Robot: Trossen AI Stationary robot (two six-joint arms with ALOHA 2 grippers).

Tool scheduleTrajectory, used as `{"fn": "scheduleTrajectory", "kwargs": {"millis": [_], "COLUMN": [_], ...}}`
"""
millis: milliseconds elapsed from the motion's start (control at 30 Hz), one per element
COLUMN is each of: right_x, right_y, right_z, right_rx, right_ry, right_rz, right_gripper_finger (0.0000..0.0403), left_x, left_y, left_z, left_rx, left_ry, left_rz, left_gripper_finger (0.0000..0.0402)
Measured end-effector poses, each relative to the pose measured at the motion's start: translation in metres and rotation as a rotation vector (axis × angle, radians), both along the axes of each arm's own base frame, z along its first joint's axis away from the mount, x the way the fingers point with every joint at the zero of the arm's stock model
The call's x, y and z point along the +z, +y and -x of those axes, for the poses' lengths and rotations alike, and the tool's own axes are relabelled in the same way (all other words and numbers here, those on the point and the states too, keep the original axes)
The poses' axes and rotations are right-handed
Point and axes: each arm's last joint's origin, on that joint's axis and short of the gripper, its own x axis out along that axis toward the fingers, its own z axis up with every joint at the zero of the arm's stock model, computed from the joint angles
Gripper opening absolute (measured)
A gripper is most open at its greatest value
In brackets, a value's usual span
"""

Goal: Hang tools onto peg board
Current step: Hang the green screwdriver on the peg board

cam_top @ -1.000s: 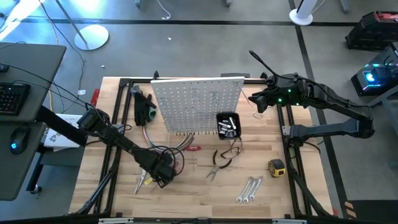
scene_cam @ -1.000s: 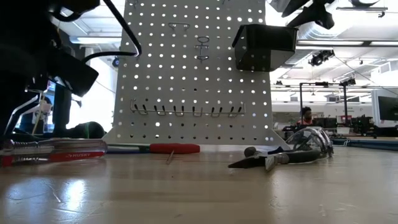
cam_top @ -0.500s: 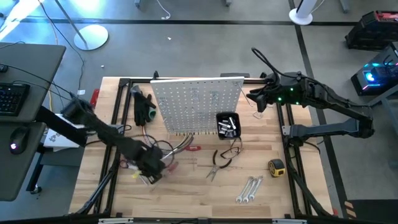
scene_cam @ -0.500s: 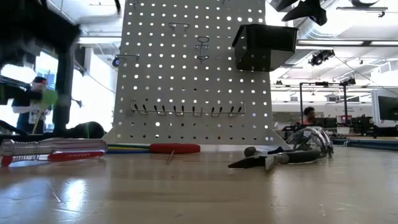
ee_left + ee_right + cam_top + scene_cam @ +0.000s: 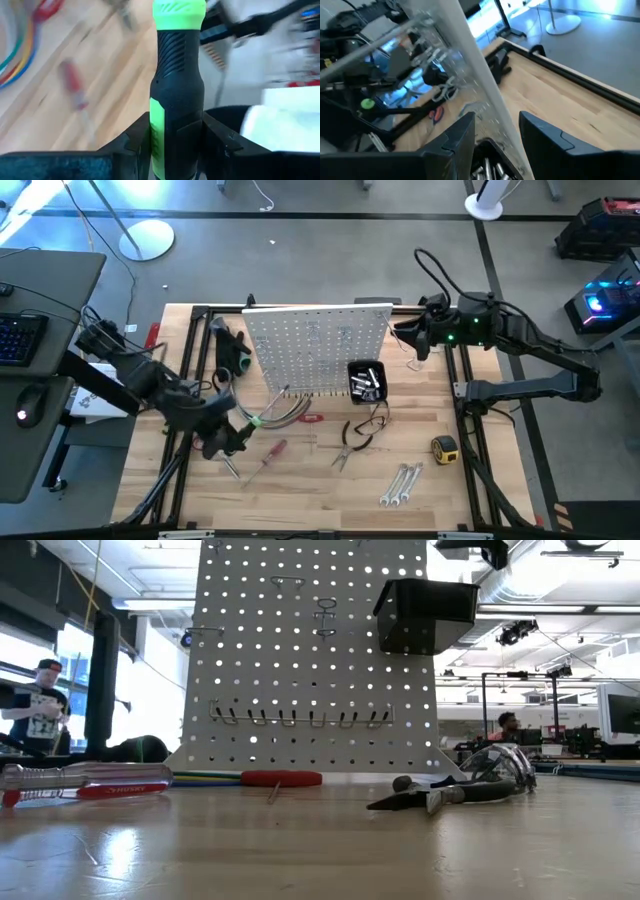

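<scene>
My left gripper (image 5: 232,432) hangs above the table's left half, shut on a green-and-black screwdriver handle (image 5: 176,75). The handle's green end cap (image 5: 256,420) points toward the peg board (image 5: 318,345). The board is a white holed panel standing upright in a black frame, with a black bin (image 5: 425,615) and hooks on it. My right gripper (image 5: 404,337) is open at the board's right edge. In the right wrist view that edge (image 5: 470,65) runs between the fingers; whether they touch it I cannot tell. The screwdriver's shaft shows in the high view. My left gripper pinches the lower black-and-green part of the screwdriver handle (image 5: 175,130) between its two fingers. The handle runs forward along the fingers, with its green cap (image 5: 179,11) out ahead. The fingers slant down toward the table's right side. The screwdriver is clear of the table.
On the wood lie a red-handled screwdriver (image 5: 268,460), pliers (image 5: 350,442), silver wrenches (image 5: 400,483), a yellow tape measure (image 5: 444,447) and a curved bundle of coloured cables (image 5: 283,410). The bin (image 5: 365,380) holds metal pieces. People stand in the room behind (image 5: 40,700).
My left gripper has risen from the table with the green-handled screwdriver, now lifted clear. It has drawn back toward the table's left edge and tipped from pointing steeply down to a shallower slant. My right gripper has tipped up slightly at the board's edge.
</scene>
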Motion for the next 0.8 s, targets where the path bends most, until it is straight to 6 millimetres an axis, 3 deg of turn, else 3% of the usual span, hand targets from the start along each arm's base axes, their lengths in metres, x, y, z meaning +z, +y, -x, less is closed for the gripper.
{"fn": "scheduleTrajectory", "kwargs": {"millis": [267, 600, 800], "right_x": [0.016, 0.043, 0.043], "right_y": [0.0, 0.012, 0.023], "right_z": [-0.005, -0.011, -0.014], "right_rx": [0.023, 0.104, 0.104], "right_ry": [-0.181, -0.47, -0.477], "right_rz": [-0.006, -0.015, -0.025], "right_gripper_finger": [0.0149, 0.0149, 0.0149], "left_x": [0.035, 0.1, 0.11], "left_y": [-0.001, 0.037, 0.044], "left_z": [0.002, 0.032, 0.039], "left_rx": [-0.065, 0.073, 0.047], "left_ry": [-0.206, -0.547, -0.61], "left_rz": [-0.038, -0.317, -0.455], "left_gripper_finger": [0.0115, 0.0115, 0.0115]}}
